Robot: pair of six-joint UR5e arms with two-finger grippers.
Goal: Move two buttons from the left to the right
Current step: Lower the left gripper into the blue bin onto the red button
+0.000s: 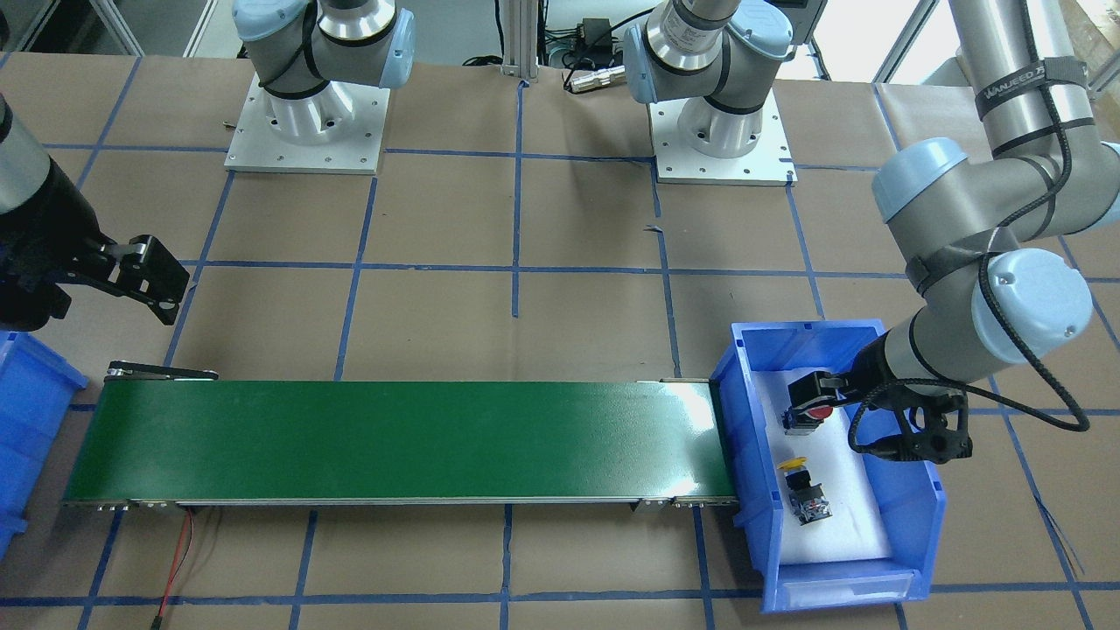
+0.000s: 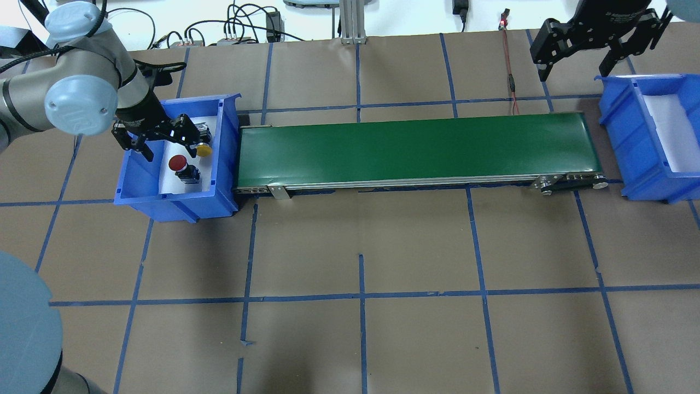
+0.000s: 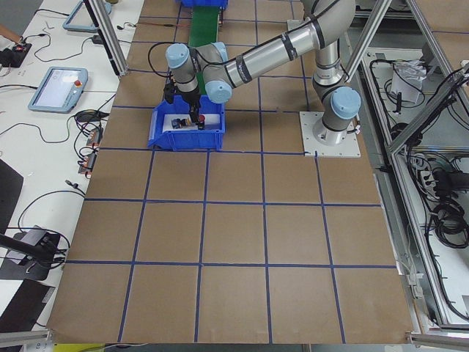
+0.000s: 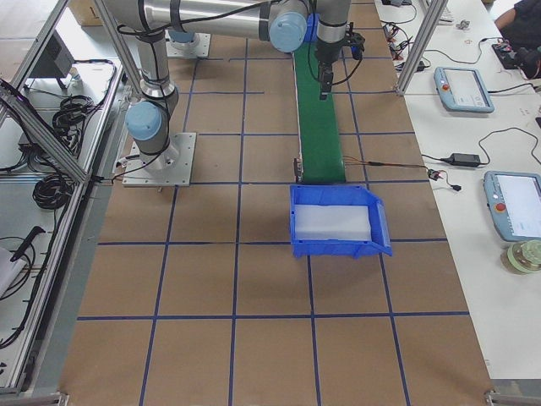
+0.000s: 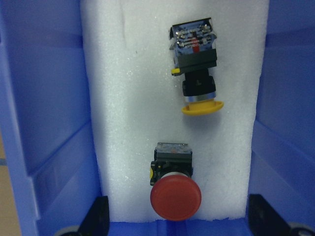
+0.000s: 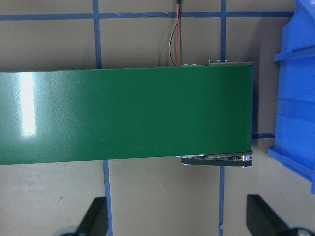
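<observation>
The red-capped button [image 5: 174,189] and the yellow-capped button [image 5: 197,88] lie on white foam in the left blue bin [image 2: 142,191]. Overhead, the red button [image 2: 176,162] lies next to the yellow button [image 2: 204,150]. My left gripper [image 2: 161,141] hangs open over this bin and holds nothing. In the wrist view its fingers [image 5: 98,216] stand wide on either side of the red cap. In the front view the gripper [image 1: 809,404] partly hides the red button [image 1: 820,411]; the yellow button [image 1: 803,490] lies nearer the camera. My right gripper [image 2: 593,54] is open and empty near the belt's right end.
A long green conveyor belt [image 2: 415,150] runs between the two bins. The right blue bin [image 2: 629,137], lined with white foam, has no buttons in it. A red-and-black wire [image 2: 511,82] runs to the belt's far right corner. The brown table is marked with blue tape lines.
</observation>
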